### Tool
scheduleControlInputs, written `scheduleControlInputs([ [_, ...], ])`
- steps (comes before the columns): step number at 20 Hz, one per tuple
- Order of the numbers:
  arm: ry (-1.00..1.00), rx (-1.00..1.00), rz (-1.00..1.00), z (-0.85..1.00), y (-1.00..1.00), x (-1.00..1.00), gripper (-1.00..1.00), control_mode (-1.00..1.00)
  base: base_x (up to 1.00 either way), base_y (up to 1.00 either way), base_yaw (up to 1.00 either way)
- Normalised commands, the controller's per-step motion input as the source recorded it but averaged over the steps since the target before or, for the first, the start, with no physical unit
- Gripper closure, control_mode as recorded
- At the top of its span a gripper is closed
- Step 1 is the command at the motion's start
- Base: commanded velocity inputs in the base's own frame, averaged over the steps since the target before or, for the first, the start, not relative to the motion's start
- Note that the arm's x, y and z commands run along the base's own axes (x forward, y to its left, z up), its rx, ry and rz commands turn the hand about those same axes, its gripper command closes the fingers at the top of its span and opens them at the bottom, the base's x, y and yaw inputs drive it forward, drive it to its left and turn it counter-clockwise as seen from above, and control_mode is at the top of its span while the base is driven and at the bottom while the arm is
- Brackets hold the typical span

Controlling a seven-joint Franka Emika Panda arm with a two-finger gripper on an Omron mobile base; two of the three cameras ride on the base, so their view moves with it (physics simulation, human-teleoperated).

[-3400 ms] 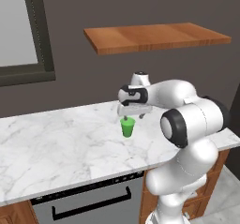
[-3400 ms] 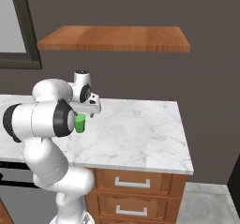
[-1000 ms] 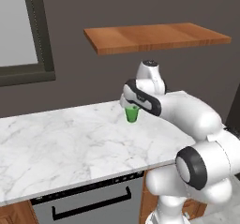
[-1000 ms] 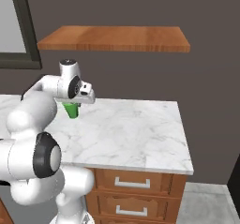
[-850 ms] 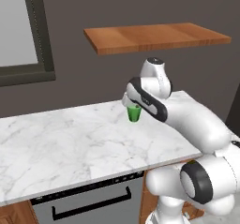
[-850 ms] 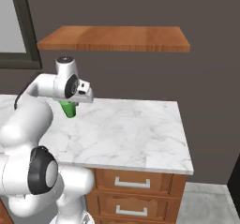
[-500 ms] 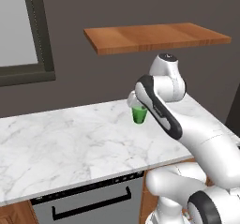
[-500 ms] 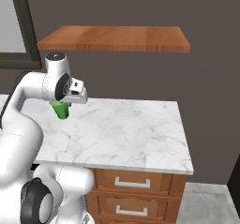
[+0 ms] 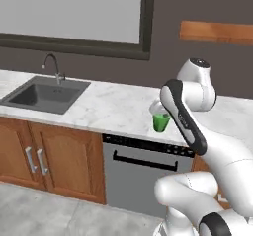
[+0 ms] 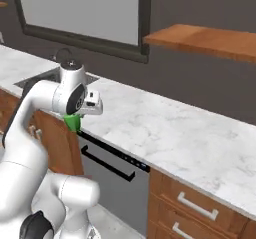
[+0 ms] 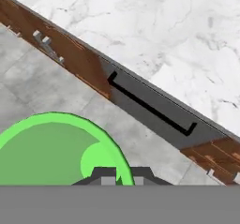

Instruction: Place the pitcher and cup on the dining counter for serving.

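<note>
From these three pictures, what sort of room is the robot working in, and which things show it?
A kitchen, most likely: a dark sink with a curved tap sits in a marble worktop above wooden cabinets, beside a steel appliance front. The gripper holds a green cup.
</note>
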Motion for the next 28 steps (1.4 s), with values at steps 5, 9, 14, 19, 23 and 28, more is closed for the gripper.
scheduleControlInputs([
  [5, 0.00, 0.00, 0.00, 0.00, 0.00, 0.00, 1.00, 1.00, -0.03, 0.00, 1.00],
  [9, 0.00, 0.00, 0.00, 0.00, 0.00, 0.00, 1.00, 1.00, 0.00, 0.01, 1.00],
  [14, 0.00, 0.00, 0.00, 0.00, 0.00, 0.00, 1.00, 1.00, 0.00, 0.21, 0.95],
  [19, 0.00, 0.00, 0.00, 0.00, 0.00, 0.00, 1.00, 1.00, 0.00, 0.21, 0.94],
  [23, 0.00, 0.00, 0.00, 0.00, 0.00, 0.00, 1.00, 1.00, 0.02, 0.07, 0.93],
  [28, 0.00, 0.00, 0.00, 0.00, 0.00, 0.00, 1.00, 1.00, 0.22, -0.10, 0.91],
])
